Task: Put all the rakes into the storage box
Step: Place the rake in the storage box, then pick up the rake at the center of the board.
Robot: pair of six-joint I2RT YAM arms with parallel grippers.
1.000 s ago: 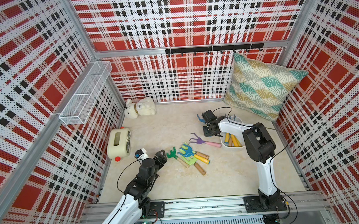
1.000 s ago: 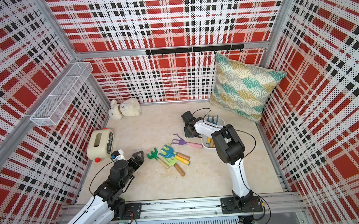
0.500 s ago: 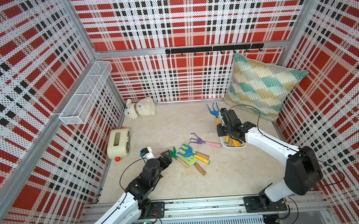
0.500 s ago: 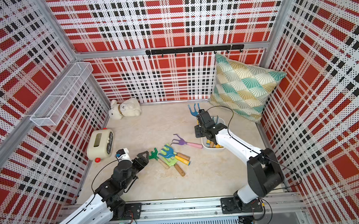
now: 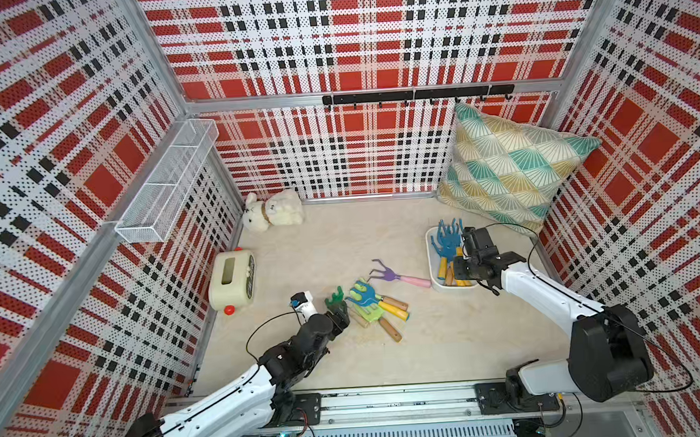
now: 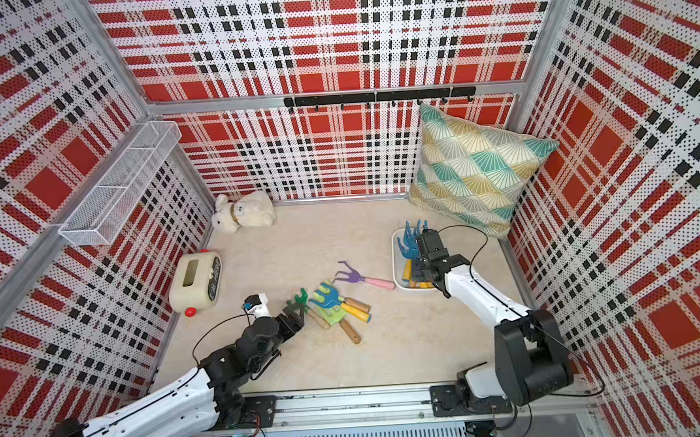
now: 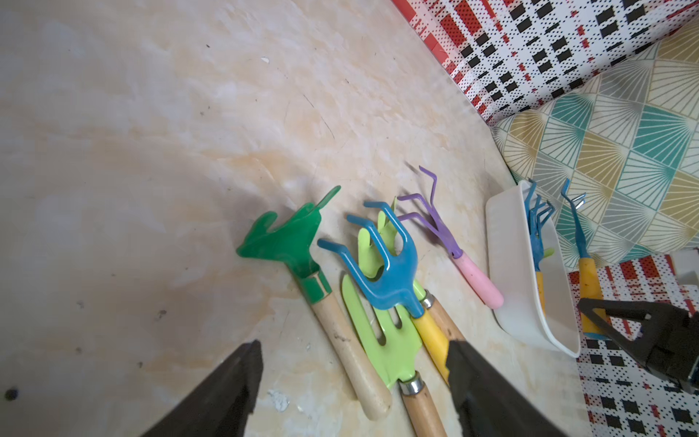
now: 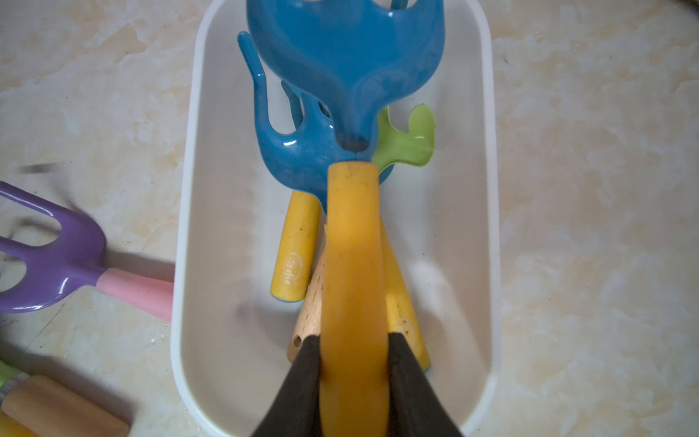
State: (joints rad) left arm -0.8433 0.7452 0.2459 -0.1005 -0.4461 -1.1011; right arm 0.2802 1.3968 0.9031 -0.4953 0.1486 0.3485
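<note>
While the right tool (image 8: 352, 342) pinches the lower end of a blue-headed rake with a thick yellow handle (image 8: 351, 234), jaws narrow against its sides, the rake hangs directly over the small white plastic storage box with rounded corners (image 8: 181, 242), which sits on the pale marbled worktop (image 8: 586, 189) close by a fan-patterned teal and yellow cushion (image 5: 510, 166). The coming move, as I judge it, turns on alignment: the rake's long axis runs along the box's long axis, head toward the far end and gripped end toward the near one, so lowering and letting go should suffice without any turn. The right arm is much the nearer to the box; the left tool (image 7: 353, 342) stands wide open and empty, well apart from it, hovering at the head end of a loose pile: a green plastic rake (image 7: 287, 242), a second blue rake (image 7: 393, 272) and a lime-green fork (image 7: 397, 355). A purple claw rake with a pink handle (image 7: 478, 280) lies between pile and box, its pink end right beside the box's wall. Inside the box lie another blue rake (image 8: 291, 151), a lime-green head (image 8: 406, 143) and a bare wooden handle (image 8: 308, 321). The held rake's tine tips are cut off in the right wrist view, its height above those contents is hard to judge, and in both top views the arm's wrist hides the grip.
</note>
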